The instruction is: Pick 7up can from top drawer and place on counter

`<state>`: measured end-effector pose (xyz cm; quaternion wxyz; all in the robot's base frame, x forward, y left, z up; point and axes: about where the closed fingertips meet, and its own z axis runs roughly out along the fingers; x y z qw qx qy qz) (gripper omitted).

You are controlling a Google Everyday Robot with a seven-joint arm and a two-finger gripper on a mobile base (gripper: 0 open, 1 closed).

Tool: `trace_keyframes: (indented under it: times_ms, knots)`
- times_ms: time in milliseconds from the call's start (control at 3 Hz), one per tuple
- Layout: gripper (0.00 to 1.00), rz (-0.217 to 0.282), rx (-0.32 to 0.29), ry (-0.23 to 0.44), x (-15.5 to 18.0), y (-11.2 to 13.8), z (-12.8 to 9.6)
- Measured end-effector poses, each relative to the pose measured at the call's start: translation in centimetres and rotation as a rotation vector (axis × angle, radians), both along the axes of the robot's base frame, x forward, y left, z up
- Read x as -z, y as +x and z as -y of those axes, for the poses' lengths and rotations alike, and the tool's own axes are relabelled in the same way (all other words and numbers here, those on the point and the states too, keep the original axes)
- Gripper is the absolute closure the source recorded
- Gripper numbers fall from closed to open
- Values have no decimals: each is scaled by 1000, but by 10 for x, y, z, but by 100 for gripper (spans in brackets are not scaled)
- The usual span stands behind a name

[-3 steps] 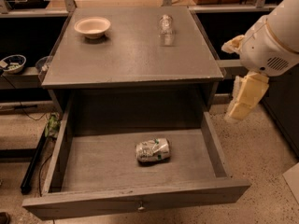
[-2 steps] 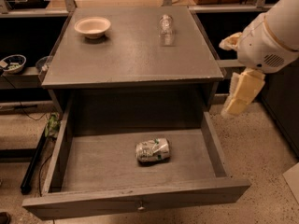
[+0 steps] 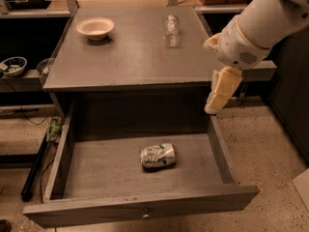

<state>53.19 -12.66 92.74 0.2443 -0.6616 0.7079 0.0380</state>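
The 7up can [image 3: 158,155], silver-white with green markings and dented, lies on its side in the middle of the open top drawer [image 3: 140,207]. The drawer is pulled fully out from the grey cabinet, its small knob at the front panel. The counter [image 3: 130,52] is the grey cabinet top above it. My gripper [image 3: 218,96] hangs from the white arm at the right, its cream-coloured fingers pointing down over the drawer's right rear corner, up and to the right of the can and apart from it.
A white bowl [image 3: 95,28] sits at the counter's back left. A clear plastic bottle [image 3: 171,29] lies at the back right. Dark shelves with a small bowl [image 3: 13,65] stand to the left. Speckled floor lies to the right.
The arm and gripper have moved left, from beside the cabinet's right edge to over the drawer's right rear corner. The can, bowl and bottle have not moved.
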Motion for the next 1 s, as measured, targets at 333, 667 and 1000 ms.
trace_keyframes:
  times_ms: [333, 667, 1000]
  knots:
    - [0, -13, -2, -2, 15, -10, -6]
    - [0, -72, -11, 19, 59, -41, -18]
    - [0, -68, -1, 22, 62, -41, -20]
